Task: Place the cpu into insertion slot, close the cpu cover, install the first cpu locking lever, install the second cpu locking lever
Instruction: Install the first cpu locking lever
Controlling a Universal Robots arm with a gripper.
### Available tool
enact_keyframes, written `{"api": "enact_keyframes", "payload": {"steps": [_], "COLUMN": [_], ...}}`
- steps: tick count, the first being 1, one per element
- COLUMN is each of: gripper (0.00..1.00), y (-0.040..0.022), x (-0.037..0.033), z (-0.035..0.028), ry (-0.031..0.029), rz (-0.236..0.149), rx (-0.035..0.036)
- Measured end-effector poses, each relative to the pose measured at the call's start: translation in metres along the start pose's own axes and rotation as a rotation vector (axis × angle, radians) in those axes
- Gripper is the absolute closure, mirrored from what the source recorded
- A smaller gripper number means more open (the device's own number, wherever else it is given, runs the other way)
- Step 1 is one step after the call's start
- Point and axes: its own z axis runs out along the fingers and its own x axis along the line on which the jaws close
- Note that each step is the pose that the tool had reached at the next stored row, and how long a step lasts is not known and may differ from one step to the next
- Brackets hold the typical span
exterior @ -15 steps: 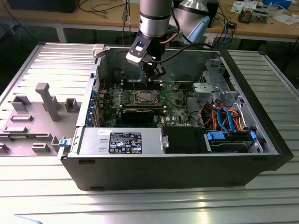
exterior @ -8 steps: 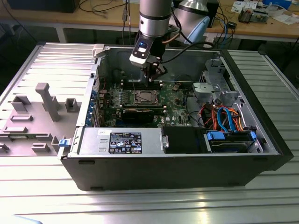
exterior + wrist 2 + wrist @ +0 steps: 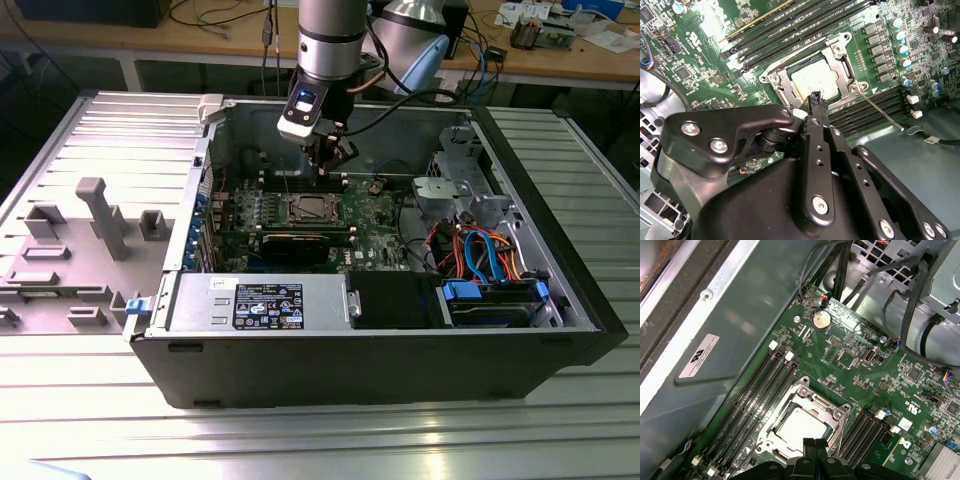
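— Inside the open computer case [image 3: 350,370], over the green circuit board [image 3: 850,340]: how far along is the job?
— About halfway, by the look of it. The cpu [image 3: 812,80] lies in the insertion slot [image 3: 308,208], and the cpu cover [image 3: 837,52] is down around it.
— And the levers?
— One locking lever [image 3: 882,111] juts free of the socket, unlatched; the other I cannot make out.
— The gripper?
— The gripper [image 3: 815,444] hangs close over the socket's edge — fingers pressed together, nothing held. Whether it touches, I cannot tell.

Pale silver cpu [image 3: 801,427], silvery cpu cover [image 3: 786,406], green circuit board [image 3: 852,377].
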Motion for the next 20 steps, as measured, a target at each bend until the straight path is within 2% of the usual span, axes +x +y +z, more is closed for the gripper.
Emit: {"api": "enact_keyframes", "payload": {"steps": [7,12,14,17,20], "gripper": [0.89,0.89,0.89,0.89,0.89], "y": [-0.0006,-0.0018,-0.0037,-0.0107,-0.0142], "x": [0.0004,0.0012,0.0024,0.0072,0.0094], "z": [-0.0001,0.0,0.0,0.0,-0.0001], "ry": [-0.0001,-0.0003,-0.0003,0.0003,0.001], "rz": [-0.003,-0.064,-0.079,-0.084,-0.084], "rx": [0.0002,-0.0013,-0.0017,-0.0022,-0.0026]}}
